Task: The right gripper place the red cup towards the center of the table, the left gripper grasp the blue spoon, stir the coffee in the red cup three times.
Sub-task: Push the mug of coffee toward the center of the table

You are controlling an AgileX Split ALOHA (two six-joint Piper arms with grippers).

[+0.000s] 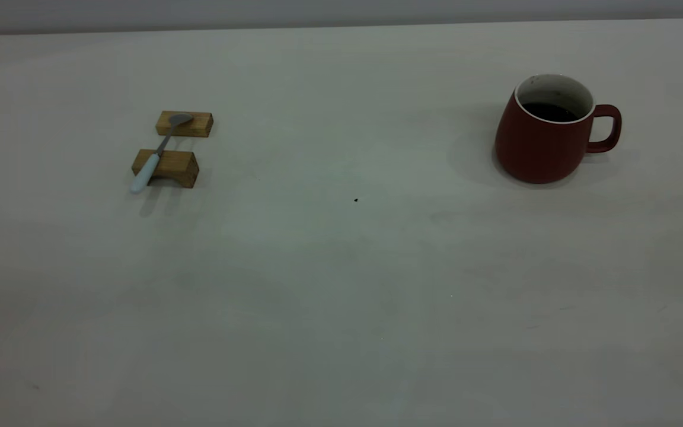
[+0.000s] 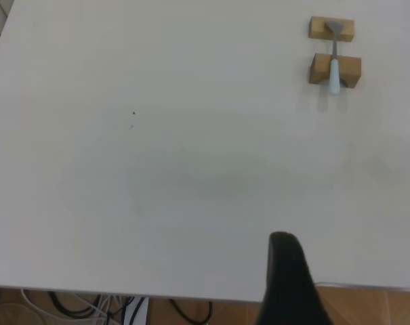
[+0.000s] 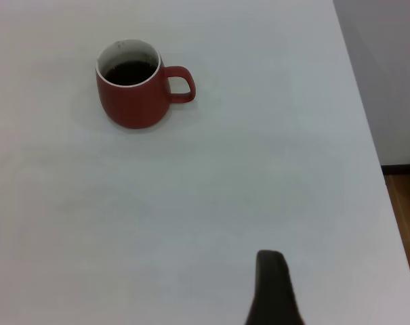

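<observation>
The red cup point(image 1: 546, 135) stands at the table's point(image 1: 341, 284) right side, handle pointing right, with dark coffee point(image 1: 549, 112) inside. The right wrist view shows the red cup point(image 3: 132, 88) far off from my right gripper point(image 3: 272, 288), of which only a dark tip shows. On the left side the blue spoon point(image 1: 155, 157) lies across two wooden blocks, bowl on the far one. In the left wrist view the blue spoon point(image 2: 334, 62) is far from my left gripper point(image 2: 289, 277), also seen only as a dark tip near the table's edge. Neither gripper appears in the exterior view.
Two tan wooden blocks point(image 1: 166, 168) point(image 1: 185, 124) carry the spoon. A tiny dark speck point(image 1: 356, 200) marks the table's middle. Cables point(image 2: 89, 308) hang below the table's edge in the left wrist view. A wooden floor point(image 3: 404, 223) shows past the table's edge in the right wrist view.
</observation>
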